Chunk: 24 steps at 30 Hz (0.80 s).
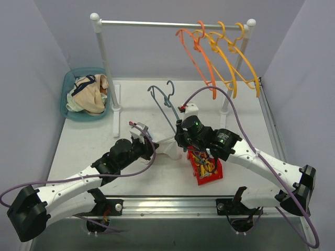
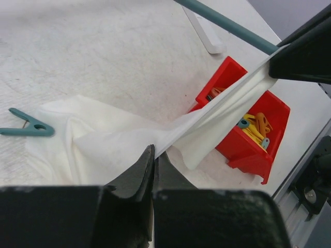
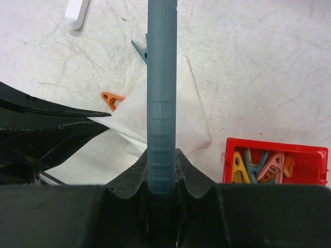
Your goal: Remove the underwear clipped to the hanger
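One white brief (image 2: 103, 139) is held up above the counter (image 2: 103, 51) near its middle. A narrow band of it is drawn taut toward 2 o'clock in the left wrist view, up to the blue-grey hanger (image 3: 161, 77). That stretch suggests one corner is fastened at the hanger bar, though the fastening itself cannot be made out. The tension is probably being used to pull the fabric free.

The left end effector (image 2: 155, 154) is closed, with a fold of the white brief pinched between its tips. The right end effector (image 3: 161, 155) is clamped around the hanger bar, which is judged to be braced against the pull from the other arm.

A teal clip (image 2: 28, 125) lies loose on the counter at 9 o'clock of the brief, apart from the hanger. An orange clip (image 3: 110, 98) sits at the fabric's edge in the right wrist view; whether it grips the cloth cannot be told. A red bin (image 2: 243, 150) of spare clips stands just beside the brief at 4 o'clock in the top view.

At 10 o'clock, well apart, a teal basket (image 1: 70, 83) holds folded cloths, among them what appears to be a cream brief (image 1: 82, 84) with dark trim.
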Tool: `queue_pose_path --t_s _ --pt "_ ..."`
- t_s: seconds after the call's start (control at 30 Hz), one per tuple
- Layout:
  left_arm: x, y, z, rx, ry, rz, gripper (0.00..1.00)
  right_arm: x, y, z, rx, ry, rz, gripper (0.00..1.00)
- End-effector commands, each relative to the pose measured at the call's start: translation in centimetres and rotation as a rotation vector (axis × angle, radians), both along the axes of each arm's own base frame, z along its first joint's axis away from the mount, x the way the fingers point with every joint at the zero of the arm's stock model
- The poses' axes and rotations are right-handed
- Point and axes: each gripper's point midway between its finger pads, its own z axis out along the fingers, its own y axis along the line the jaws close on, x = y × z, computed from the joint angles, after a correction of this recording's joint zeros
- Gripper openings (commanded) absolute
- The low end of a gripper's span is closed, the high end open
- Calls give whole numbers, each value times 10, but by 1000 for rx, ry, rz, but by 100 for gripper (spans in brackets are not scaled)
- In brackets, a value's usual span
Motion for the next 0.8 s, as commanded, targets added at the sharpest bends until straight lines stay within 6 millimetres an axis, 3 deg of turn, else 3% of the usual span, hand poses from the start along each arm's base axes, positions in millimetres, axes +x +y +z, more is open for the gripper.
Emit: queue_pose_path --t_s 0.0,0.27,0.4,0.77 --pt "8 29 -22 114 44 131 3 14 -9 31 28 -78 -47 0" --pt "24 58 -19 206 56 297 2 4 -9 35 67 -54 6 1" --pt "38 75 -13 208 65 397 3 -8 -4 27 90 -4 56 0" --pt "85 106 -12 193 169 562 2 -29 -7 -33 38 161 92 0"
